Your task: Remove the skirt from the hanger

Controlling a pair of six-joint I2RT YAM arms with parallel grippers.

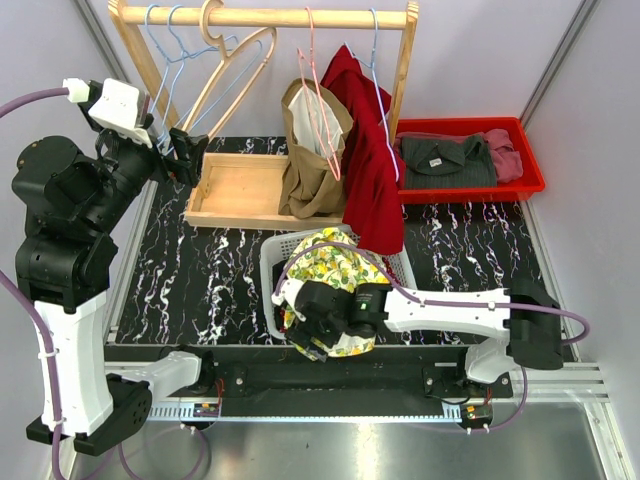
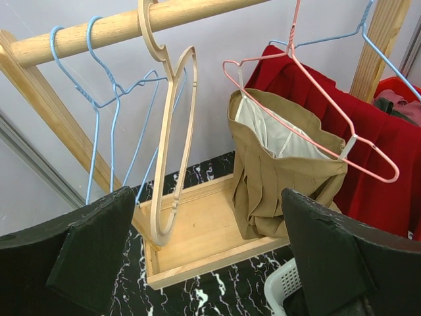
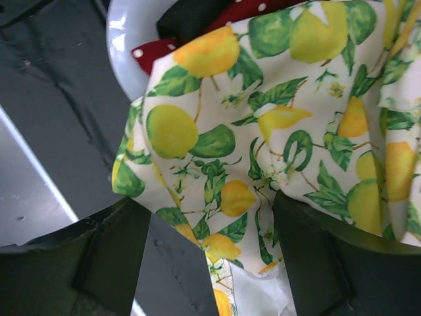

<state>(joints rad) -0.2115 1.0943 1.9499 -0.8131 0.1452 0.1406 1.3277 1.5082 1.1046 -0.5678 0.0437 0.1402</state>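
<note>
Only up close, red dotted cloth (image 3: 154,49), beneath lemon-print fabric (image 3: 263,131)

The rail (image 1: 265,16), the tray (image 1: 240,185) and the wooden hanger (image 2: 160,171) were pale, smooth, unpainted wood. The blue hangers (image 2: 97,104) and the pink wire hanger (image 2: 342,108) looked like thin coated wire. The khaki skirt (image 2: 276,191) was matt woven cloth with a paler lining, and the lemon-print cloth (image 3: 263,131) was smooth, light fabric. The basket (image 3: 122,39) was glossy white plastic and the bin (image 1: 470,193) was red plastic. The tabletop (image 1: 190,280) was black, veined with white like marble.
</note>
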